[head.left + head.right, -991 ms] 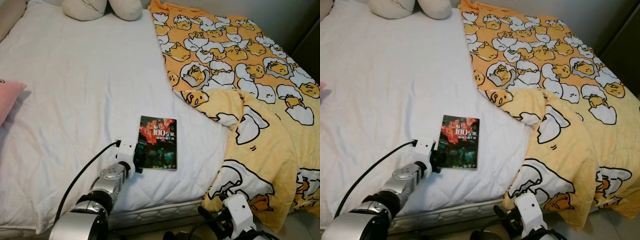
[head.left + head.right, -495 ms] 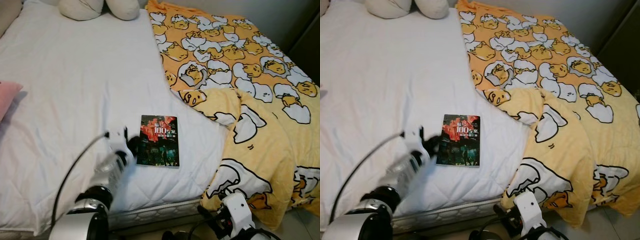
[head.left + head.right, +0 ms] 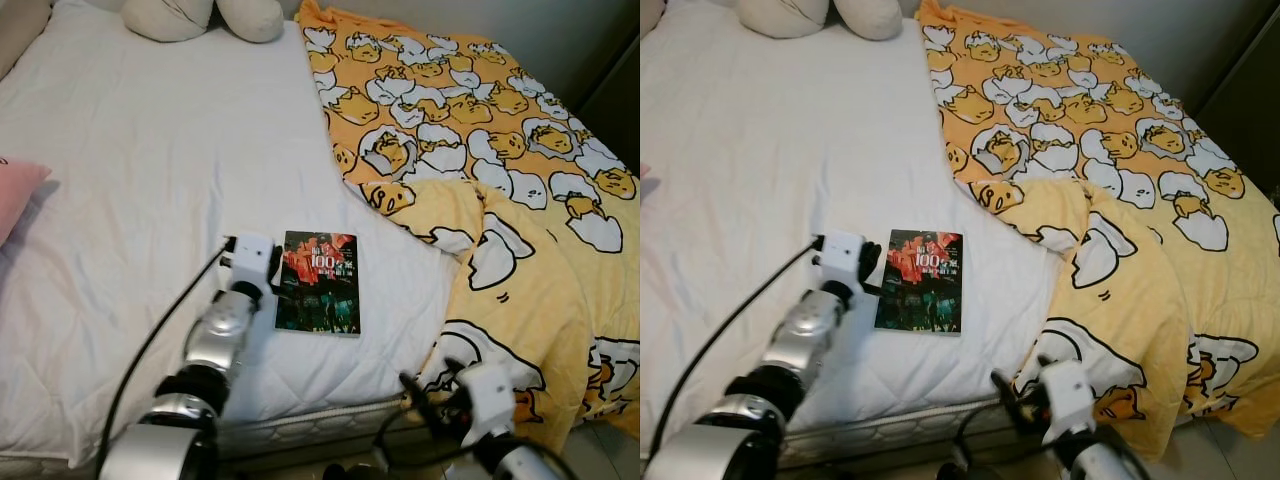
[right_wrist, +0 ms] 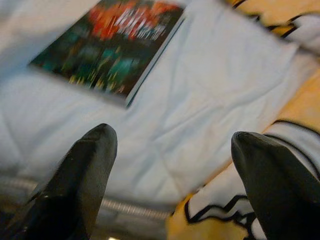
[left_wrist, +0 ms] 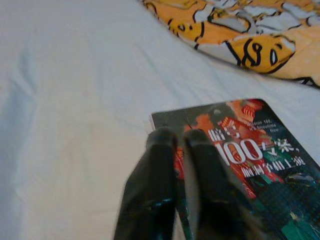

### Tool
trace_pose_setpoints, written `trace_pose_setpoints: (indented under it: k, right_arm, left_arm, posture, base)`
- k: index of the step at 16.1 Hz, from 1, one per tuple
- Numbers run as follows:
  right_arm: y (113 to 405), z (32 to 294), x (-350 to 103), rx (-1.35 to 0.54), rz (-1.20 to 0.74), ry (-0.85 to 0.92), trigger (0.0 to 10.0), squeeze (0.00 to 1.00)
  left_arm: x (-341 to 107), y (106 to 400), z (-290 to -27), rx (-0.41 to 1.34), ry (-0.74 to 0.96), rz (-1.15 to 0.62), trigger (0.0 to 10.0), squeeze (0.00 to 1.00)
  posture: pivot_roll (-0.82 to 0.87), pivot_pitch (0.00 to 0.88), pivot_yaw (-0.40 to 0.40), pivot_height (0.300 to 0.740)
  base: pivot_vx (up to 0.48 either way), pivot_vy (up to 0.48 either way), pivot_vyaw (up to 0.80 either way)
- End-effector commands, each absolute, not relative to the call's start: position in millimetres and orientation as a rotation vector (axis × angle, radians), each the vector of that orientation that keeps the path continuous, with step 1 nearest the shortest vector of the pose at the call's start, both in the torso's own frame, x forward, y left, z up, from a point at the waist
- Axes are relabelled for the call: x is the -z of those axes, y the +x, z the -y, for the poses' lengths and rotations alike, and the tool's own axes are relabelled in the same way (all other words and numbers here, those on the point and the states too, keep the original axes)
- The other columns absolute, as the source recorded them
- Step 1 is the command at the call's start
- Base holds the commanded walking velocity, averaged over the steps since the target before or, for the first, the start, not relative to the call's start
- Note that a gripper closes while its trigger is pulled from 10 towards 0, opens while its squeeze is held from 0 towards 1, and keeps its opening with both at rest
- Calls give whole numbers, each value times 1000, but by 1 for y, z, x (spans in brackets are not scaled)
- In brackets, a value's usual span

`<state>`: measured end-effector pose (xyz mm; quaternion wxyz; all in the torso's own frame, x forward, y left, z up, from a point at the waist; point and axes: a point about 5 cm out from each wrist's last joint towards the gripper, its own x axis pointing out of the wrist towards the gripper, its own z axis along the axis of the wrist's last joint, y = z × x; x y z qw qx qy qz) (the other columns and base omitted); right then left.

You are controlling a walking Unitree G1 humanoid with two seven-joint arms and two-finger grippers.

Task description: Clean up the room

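Lying just beside left hand [image 5: 173, 145], book [image 3: 318, 283]

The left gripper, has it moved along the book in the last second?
Yes. The left gripper went from the book's bottom-left corner up its left edge toward the pillows.

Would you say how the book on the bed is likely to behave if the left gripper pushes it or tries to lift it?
The book looks thin, so probably light and slightly bendy. Lying flat on the soft white quilt, it likely slides. The left gripper may struggle to get under it.
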<state>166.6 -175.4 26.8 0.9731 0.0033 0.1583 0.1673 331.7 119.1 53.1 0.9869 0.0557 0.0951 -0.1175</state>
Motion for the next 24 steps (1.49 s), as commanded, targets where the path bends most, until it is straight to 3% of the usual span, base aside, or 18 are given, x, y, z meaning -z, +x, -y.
trace_pose_setpoints:
  k: [1, 4, 9, 14, 17, 18, 24]
  right_arm:
    - [166, 184, -29, -296, -308, 14, 10000, 0]
    - [160, 185, -25, -280, -322, -2, 10000, 0]
    - [152, 180, -25, -279, -316, 12, 10000, 0]
    - [147, 179, -23, -277, -314, 4, 10000, 0]
    - [144, 178, -20, -295, -331, -1, 10000, 0]
    - [144, 178, -20, -299, -334, -2, 10000, 0]
    - [140, 175, -17, -311, -349, -4, 10000, 0]
  left_arm:
    - [-49, 332, -111, 240, 128, -236, 10000, 1000]
    - [-28, 322, -105, 208, 190, -361, 10000, 1000]
    - [-25, 319, -106, 197, 139, -369, 10000, 1000]
    - [-32, 324, -106, 193, 214, -315, 10000, 1000]
    - [-23, 319, -105, 191, 84, -409, 10000, 1000]
    - [-20, 317, -103, 189, 44, -429, 10000, 0]
    - [-1, 300, -89, 227, -41, -546, 10000, 0]
  posture:
    - [-118, 47, -128, 740]
    - [-133, 58, -117, 740]
    - [-149, 65, -97, 740]
    - [-153, 73, -91, 740]
    - [-133, 91, -107, 740]
    - [-130, 89, -108, 740]
    - [-140, 85, -103, 740]
  base:
    - [0, 0, 0]
    - [0, 0, 0]
    - [0, 0, 0]
    - [0, 0, 0]
    - [0, 0, 0]
    - [0, 0, 0]
    - [0, 0, 0]
